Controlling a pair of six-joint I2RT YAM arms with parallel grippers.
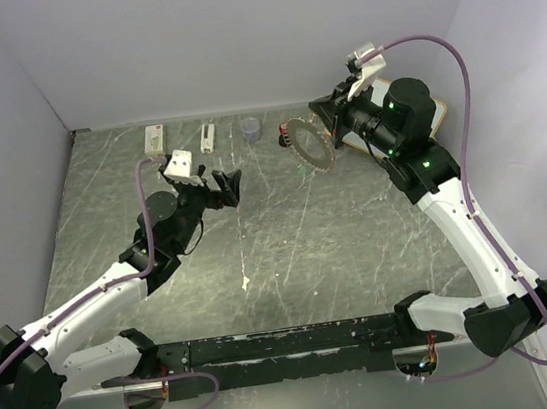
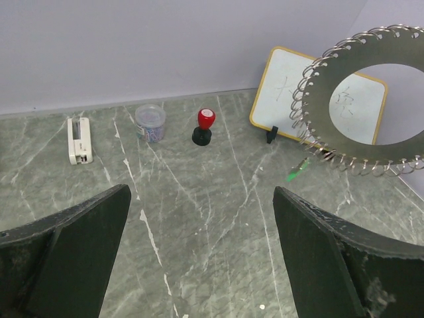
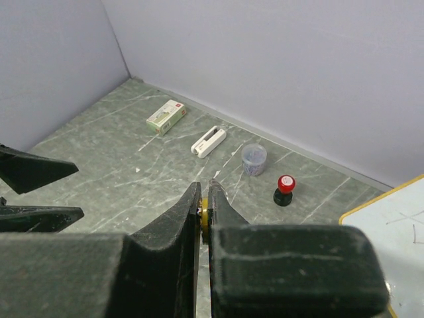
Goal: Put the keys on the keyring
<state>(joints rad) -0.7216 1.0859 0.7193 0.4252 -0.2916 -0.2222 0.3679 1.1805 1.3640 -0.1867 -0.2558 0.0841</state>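
Top cam: high up & behind both arms, looks down on the whole table. Arm bases are at the bottom, back wall at the top. It's far off, so things look small.

L wrist cam: low, just behind the left pincer, w/ its two fingers big in the bottom corners. Faces the back wall & right side. The keyring is close, top right.

R wrist cam: tight behind the right pincer, faces the back-left corner.

Both wrist cams share the stapler, cup, red-top knob & whiteboard. Top cam sees that back strip too, much smaller.
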